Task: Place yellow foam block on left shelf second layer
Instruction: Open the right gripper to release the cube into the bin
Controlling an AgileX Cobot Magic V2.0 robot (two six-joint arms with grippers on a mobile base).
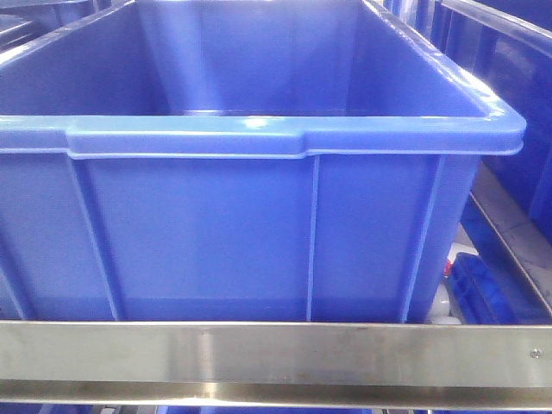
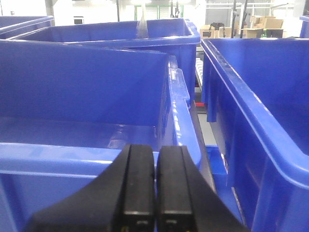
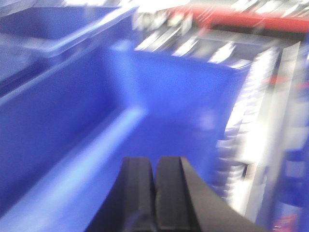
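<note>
Blue plastic throughout. Item one, my left gripper [image 2: 155, 181]: black fingers pressed together at the bottom centre of the left wrist view, nothing between them, touching nothing. It sits level, just above the near rim of a blue bin [image 2: 96, 164]; a second bin [image 2: 256, 121] fills the right of the frame, a third [image 2: 125, 36] lies across the top.

Item two, my right gripper [image 3: 155, 191]: fingers likewise together and empty, bottom centre of a heavily blurred view, pointing into the interior of a blue bin [image 3: 96, 111].

Item three, front view: large blue crate [image 1: 259, 216] filling the frame, with a steel shelf rail [image 1: 276, 354] across the bottom.

Item four, the yellow foam block: in none of the three views; its orientation cannot be told.
</note>
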